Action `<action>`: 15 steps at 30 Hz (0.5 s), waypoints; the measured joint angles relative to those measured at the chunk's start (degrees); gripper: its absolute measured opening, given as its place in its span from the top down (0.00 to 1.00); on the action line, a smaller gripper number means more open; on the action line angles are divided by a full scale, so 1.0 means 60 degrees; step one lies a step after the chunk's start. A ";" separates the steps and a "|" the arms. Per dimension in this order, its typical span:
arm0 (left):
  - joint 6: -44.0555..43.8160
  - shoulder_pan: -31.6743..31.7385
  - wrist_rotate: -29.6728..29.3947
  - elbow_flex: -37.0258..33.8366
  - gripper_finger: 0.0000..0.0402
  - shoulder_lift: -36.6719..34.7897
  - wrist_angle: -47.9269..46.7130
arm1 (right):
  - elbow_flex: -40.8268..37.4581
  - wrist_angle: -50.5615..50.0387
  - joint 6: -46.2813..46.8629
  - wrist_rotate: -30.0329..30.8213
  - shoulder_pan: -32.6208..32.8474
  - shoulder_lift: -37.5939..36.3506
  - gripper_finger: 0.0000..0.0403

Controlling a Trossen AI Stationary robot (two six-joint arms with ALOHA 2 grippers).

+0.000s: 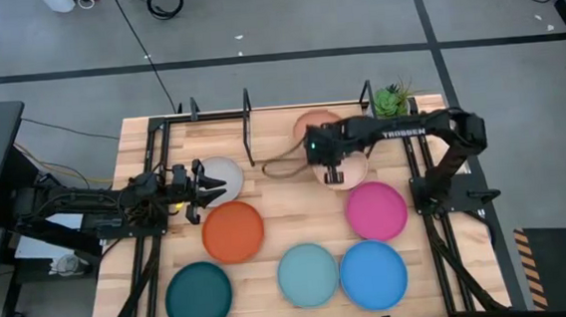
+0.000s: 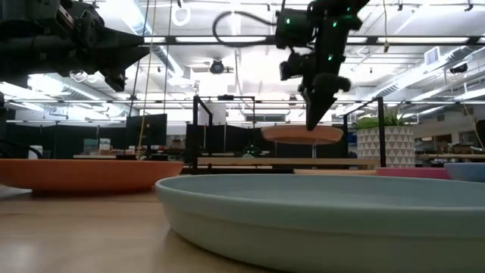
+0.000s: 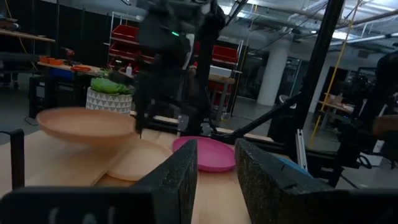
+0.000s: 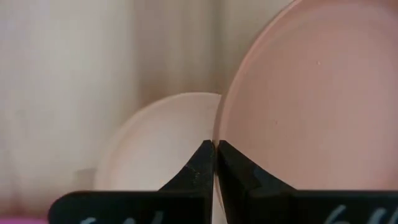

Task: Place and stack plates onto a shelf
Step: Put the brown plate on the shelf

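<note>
**Peach plate in the air, shelf not yet loaded**

Workshop lights and racks fill the background behind a wooden desk (image 1: 285, 193) where most plates lie flat.

The peach plate (image 2: 301, 134) is the one in hand: it hangs level above the shelf (image 1: 261, 130) at the desk's far edge, pinched at its rim by the right pincer (image 4: 214, 147), whose fingers are clenched on the thin edge. Directly below the pincer's wrist lies the cream plate (image 1: 346, 175), flat on the wood near the shelf's front.

Further out, the magenta plate (image 1: 376, 211) sits just beside the cream one, with the blue plate (image 1: 373, 274) and light teal plate (image 1: 307, 275) in the near row. The orange plate (image 1: 233, 231) and dark teal plate (image 1: 199, 296) lie toward the left side. The grey-white plate (image 1: 223, 180) rests by the left pincer (image 1: 201, 191), which hovers at its edge with fingers parted — whether it touches the rim is hard to say from above.

Judging by the layout, the task is at its start: no plate seems to rest on the shelf — the peach one is first in line, and seven others wait on the desk.
</note>
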 joint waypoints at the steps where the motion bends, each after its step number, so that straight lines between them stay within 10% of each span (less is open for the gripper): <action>1: 0.0020 0.0002 0.0000 0.0000 0.71 0.0003 -0.0028 | 0.0000 0.0045 0.0147 -0.0001 -0.0235 0.0000 0.95; 15: 0.0048 0.0003 0.0000 0.0000 0.71 0.0003 -0.0330 | -0.0259 0.0170 0.0946 -0.0746 -0.2119 0.0000 0.95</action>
